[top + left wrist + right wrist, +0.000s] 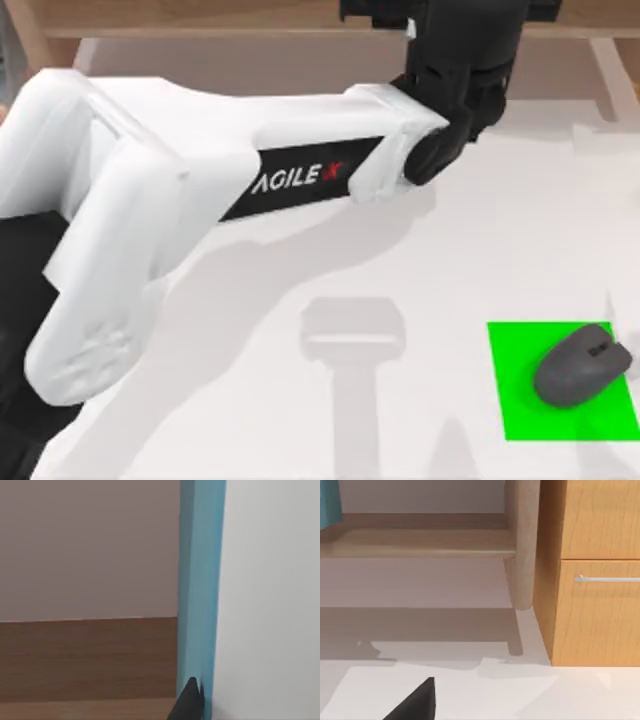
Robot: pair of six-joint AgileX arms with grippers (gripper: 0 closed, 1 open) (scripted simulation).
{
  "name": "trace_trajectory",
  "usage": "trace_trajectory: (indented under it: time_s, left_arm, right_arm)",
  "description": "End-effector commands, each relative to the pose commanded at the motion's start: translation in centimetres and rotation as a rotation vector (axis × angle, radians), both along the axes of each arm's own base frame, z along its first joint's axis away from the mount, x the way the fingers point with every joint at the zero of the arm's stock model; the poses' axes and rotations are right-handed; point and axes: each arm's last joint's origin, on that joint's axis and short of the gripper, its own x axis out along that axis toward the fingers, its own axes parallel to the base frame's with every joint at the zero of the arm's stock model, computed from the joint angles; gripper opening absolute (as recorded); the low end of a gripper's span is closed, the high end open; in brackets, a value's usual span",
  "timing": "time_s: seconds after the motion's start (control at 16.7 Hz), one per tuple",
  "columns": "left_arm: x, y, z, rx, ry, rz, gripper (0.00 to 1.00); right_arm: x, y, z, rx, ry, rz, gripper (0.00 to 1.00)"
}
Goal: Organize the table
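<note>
Left arm (pixel 200 190) nearest the overhead camera, white, reaching toward the table's (pixel 300 280) back edge; can't tell its finger state. Table: wide, plain white, smooth, spans the view, wooden shelf frame (pixel 300 30) behind. Green mat (pixel 530 400) front right, dark mouse (pixel 582 366) on it.

The left arm (pixel 200 190) sweeps across the upper half of the top view, covering much of the table (pixel 480 260), and its gripper end runs off the top edge, so its fingers can't be read. At lower right, the green rectangle (pixel 520 390) just reaches the right edge and the grey mouse (pixel 580 368) on it is wholly in view. In the left wrist view, a blue upright panel (pixel 200 580) is cut off top and bottom.
</note>
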Motion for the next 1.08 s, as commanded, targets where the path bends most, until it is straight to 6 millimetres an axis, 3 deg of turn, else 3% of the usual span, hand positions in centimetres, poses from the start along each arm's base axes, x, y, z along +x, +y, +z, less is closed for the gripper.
trace_trajectory:
  time_s: [0.24,0.42,0.84,1.08]
  left_arm:
    - [-1.9,2.5,1.7,0.155,0.032,-0.072,0.0]
    - [-3.5,6.2,2.9,0.321,0.061,-0.134,0.0]
    - [-7.0,19.7,4.8,0.709,0.083,-0.208,0.0]
    - [-8.6,27.4,2.2,0.933,0.144,-0.236,0.0]
  right_arm:
    - [0.0,0.0,0.0,0.0,0.0,0.0,1.0]
    - [0.0,0.0,0.0,0.0,0.0,0.0,1.0]
    - [0.0,0.0,0.0,0.0,0.0,0.0,1.0]
    - [0.0,0.0,0.0,0.0,0.0,0.0,1.0]
